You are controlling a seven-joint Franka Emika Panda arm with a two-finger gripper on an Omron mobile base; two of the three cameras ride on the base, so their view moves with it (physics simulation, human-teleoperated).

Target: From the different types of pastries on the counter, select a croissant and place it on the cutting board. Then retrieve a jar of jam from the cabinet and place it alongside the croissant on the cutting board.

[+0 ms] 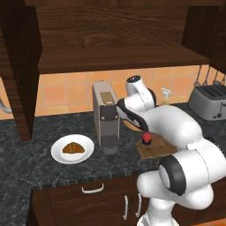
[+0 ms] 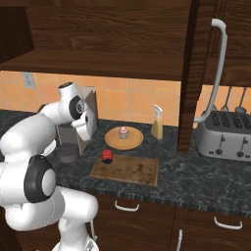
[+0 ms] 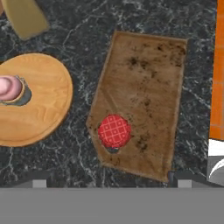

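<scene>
Landmark: flat rectangular brown wooden cutting board point(image 2: 128, 169) on the dark speckled stone counter point(image 2: 196, 181), near its front edge.

Nearest: brown wooden drawers point(image 2: 147, 218) under the counter front, silver handles.

On the board: small squat jar of jam with red checked lid point(image 3: 114, 131), upright on the board's corner toward the coffee machine. Right base view shows dark glass body under the lid point(image 2: 107, 156); hand view shows the lid from above; left base view shows the jar point(image 1: 147, 138) clear of the white arm, only the board's right end covered there.

Gripper: two dark tips barely show at the hand view's bottom edge, wide apart, nothing between them; exact opening cannot tell. Gripper point(image 3: 111, 183) is beside the coffee machine, looking down, not touching the jar.

Left of the board, well apart: small golden-brown crescent croissant point(image 1: 73, 148) on a round white plate point(image 1: 57, 152), seen in the left base view. It is not on the board.

Just left of the board: grey boxy coffee machine point(image 1: 104, 119).

Behind the board: round light-wood plate point(image 2: 135, 141) with a pink-frosted cupcake point(image 2: 123, 132); also in hand view point(image 3: 10, 89).

Behind-right of the board: yellowish spray bottle point(image 2: 157, 125) by the orange tiled wall point(image 2: 132, 100).

Far right of the board: silver toaster point(image 2: 223, 136).

Above the board: dark brown wooden wall cabinet point(image 2: 98, 49) with plank shelf, door open with curved silver handle point(image 2: 218, 68).
</scene>
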